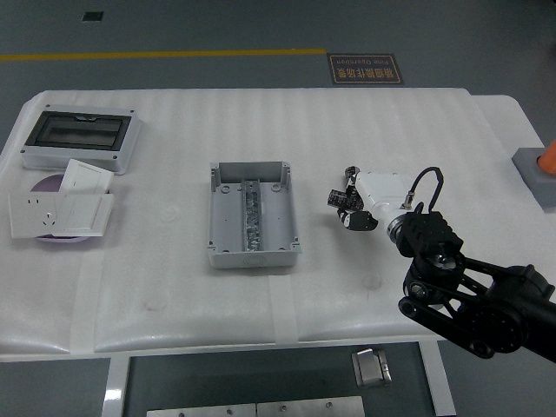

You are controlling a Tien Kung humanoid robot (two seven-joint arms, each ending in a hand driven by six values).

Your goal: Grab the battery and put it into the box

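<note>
The battery (350, 172) is a small black cylinder held just above the white table (174, 278), right of the box. Only its left end shows; the rest is hidden between the fingers of my right hand (349, 207). That hand, white-backed with black digits, comes in from the lower right and holds the battery. The box (253, 217) is an open grey plastic enclosure with a metal rail inside, at the table's middle, about a hand's width left of my hand. My left arm is out of view.
A grey enclosure with a dark window lid (78, 139) stands at the far left. White socket plates (61, 208) lie on a purple disc in front of it. A grey block with an orange object (539, 174) sits at the right edge.
</note>
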